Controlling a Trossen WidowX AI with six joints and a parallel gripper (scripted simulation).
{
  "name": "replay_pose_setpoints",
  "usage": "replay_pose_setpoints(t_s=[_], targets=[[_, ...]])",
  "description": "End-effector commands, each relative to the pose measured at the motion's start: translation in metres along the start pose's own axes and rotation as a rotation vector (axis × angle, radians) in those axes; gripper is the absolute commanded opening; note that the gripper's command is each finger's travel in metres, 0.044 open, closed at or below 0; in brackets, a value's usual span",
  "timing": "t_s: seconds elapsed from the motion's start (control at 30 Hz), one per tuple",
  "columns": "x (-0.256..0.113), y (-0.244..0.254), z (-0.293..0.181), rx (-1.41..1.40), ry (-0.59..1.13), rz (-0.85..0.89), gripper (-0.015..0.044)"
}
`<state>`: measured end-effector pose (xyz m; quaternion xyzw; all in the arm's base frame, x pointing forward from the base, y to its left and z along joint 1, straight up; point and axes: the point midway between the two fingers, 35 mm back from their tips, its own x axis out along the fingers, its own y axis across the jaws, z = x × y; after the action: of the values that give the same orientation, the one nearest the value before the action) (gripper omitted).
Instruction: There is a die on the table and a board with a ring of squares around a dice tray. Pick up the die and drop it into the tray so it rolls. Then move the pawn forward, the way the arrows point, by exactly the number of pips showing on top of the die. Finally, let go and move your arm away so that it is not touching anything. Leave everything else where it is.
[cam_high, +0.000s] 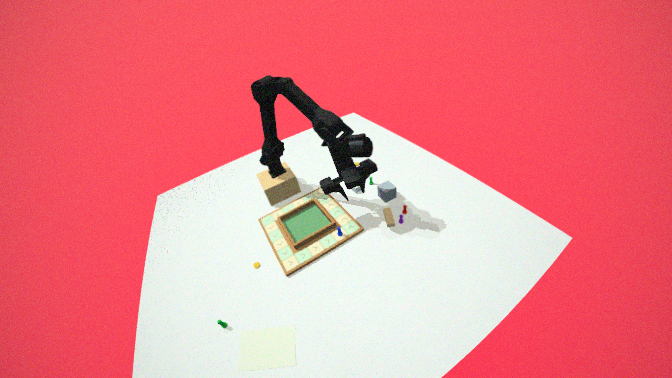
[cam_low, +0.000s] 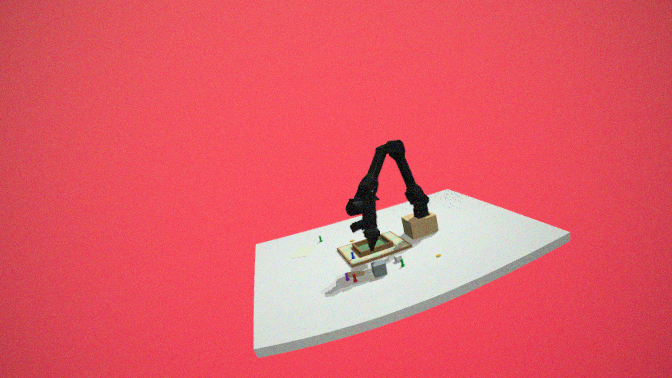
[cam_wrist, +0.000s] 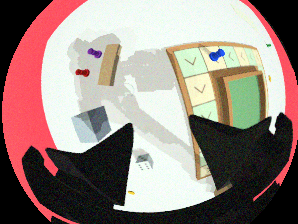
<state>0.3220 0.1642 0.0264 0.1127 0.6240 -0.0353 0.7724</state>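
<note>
The small pale grey die (cam_high: 357, 190) (cam_low: 398, 259) (cam_wrist: 144, 161) lies on the table beside the board (cam_high: 303, 256) (cam_wrist: 182, 87), partly behind a finger in the top view. Dark pips show on it in the wrist view, but its top count is unclear. The green-floored dice tray (cam_high: 306, 223) (cam_wrist: 245, 100) is empty where visible. The blue pawn (cam_high: 339, 231) (cam_low: 352, 255) (cam_wrist: 216, 54) stands on a cream square beside a green corner square. My gripper (cam_high: 355, 195) (cam_wrist: 161, 123) is open and empty above the table, near the board's edge and the die.
A grey-blue cube (cam_high: 387, 191) (cam_low: 379, 269) (cam_wrist: 91, 125) and a green pawn (cam_high: 371, 181) (cam_low: 402, 262) stand near the die. Beyond the cube are a wooden block (cam_high: 389, 217) (cam_wrist: 110, 65), a red pawn (cam_high: 404, 209) (cam_wrist: 82, 72) and a purple pawn (cam_high: 401, 219) (cam_wrist: 94, 52).
</note>
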Motion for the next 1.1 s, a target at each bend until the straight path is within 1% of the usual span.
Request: replay_pose_setpoints(t_s=[0.0, 0.07, 0.1, 0.27, 0.47, 0.63, 1.07], targets=[[-0.001, 0.036, -0.063, -0.174, 0.14, -0.052, 0.0275], [-0.003, 0.045, -0.086, -0.235, 0.184, -0.077, 0.0275], [-0.004, 0.046, -0.09, -0.245, 0.191, -0.082, 0.0275], [-0.005, 0.045, -0.095, -0.246, 0.192, -0.083, 0.0275], [0.015, 0.043, -0.098, -0.246, 0.192, -0.083, 0.0275], [0.016, 0.043, -0.098, -0.246, 0.192, -0.083, 0.0275], [0.036, 0.041, -0.103, -0.246, 0.193, -0.083, 0.0275]])
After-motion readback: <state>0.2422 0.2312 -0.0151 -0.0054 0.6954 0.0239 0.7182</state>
